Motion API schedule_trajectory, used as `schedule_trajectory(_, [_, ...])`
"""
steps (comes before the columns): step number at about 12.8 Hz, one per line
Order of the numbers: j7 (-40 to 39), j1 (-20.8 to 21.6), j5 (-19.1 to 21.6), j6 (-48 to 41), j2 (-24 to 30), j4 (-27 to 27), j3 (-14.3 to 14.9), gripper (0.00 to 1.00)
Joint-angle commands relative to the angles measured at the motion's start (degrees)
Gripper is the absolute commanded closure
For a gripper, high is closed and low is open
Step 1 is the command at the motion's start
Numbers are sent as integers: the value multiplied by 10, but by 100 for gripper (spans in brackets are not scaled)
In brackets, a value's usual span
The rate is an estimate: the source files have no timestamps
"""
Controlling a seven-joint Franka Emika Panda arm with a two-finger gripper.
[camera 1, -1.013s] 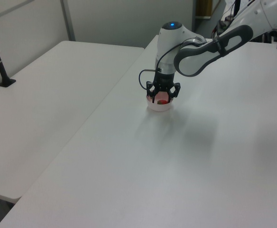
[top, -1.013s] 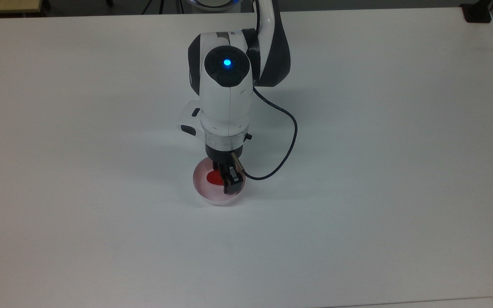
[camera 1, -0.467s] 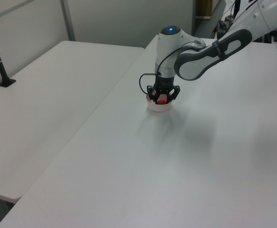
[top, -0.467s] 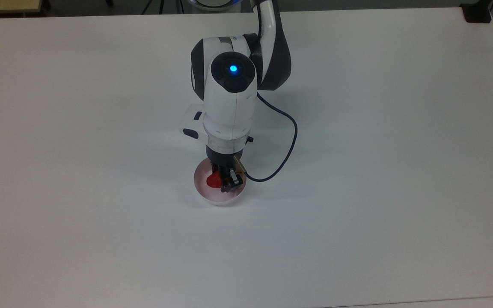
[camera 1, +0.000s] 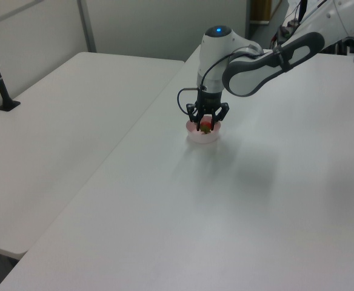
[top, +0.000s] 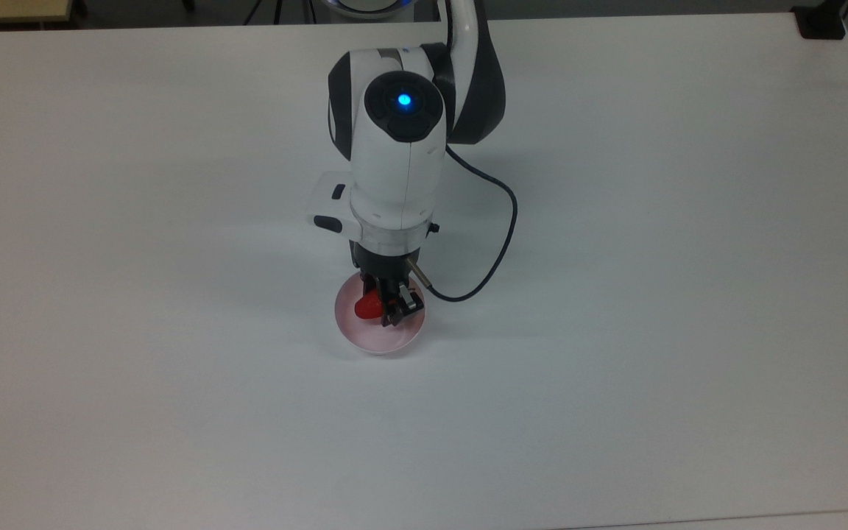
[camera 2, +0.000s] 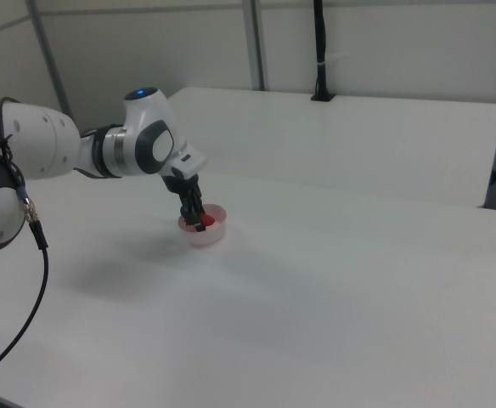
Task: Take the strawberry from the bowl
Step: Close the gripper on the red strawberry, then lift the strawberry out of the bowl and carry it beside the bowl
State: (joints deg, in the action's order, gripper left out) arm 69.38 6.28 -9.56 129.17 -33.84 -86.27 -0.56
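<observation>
Reaching down over the bowl (top: 380, 337), my fingers (top: 394, 303) are closed on the strawberry (top: 366, 307), pinching the red fruit between their dark tips. The strawberry sits within the bowl's rim, toward the top view's left half of it, its pointed end aimed at the top view's left; whether it rests on the bowl's floor or hangs just clear of it, I cannot tell. In the left view the fruit (camera 1: 205, 126) shows between my fingers (camera 1: 207, 122) just above the pale pink bowl (camera 1: 202, 137). In the right view my gripper (camera 2: 198, 219) dips into the bowl (camera 2: 205, 231) with red showing at its tip. A dark cable (top: 501, 243) loops from my wrist, passing the bowl on the top view's right. The bowl stands on the white bench (top: 659, 294).
</observation>
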Motion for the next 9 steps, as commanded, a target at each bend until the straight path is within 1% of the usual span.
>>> schedule_trajectory(1, [-76,0,2,-51,41,-8,1,74])
schedule_trajectory(2, [-97,-2,4,-66,49,-8,1,74])
schedule_trajectory(3, [-134,-5,10,-100,63,-8,7,74])
schedule_trajectory(4, [-169,-13,15,-122,72,-9,7,74])
schedule_trajectory(5, [-232,-27,18,-145,81,-14,7,74])
schedule_trajectory(7, [-310,-59,18,-155,80,-16,7,73])
schedule_trajectory(8, [-346,-82,18,-154,79,-20,7,73])
schedule_trajectory(9, [-407,-112,18,-149,78,-28,7,73])
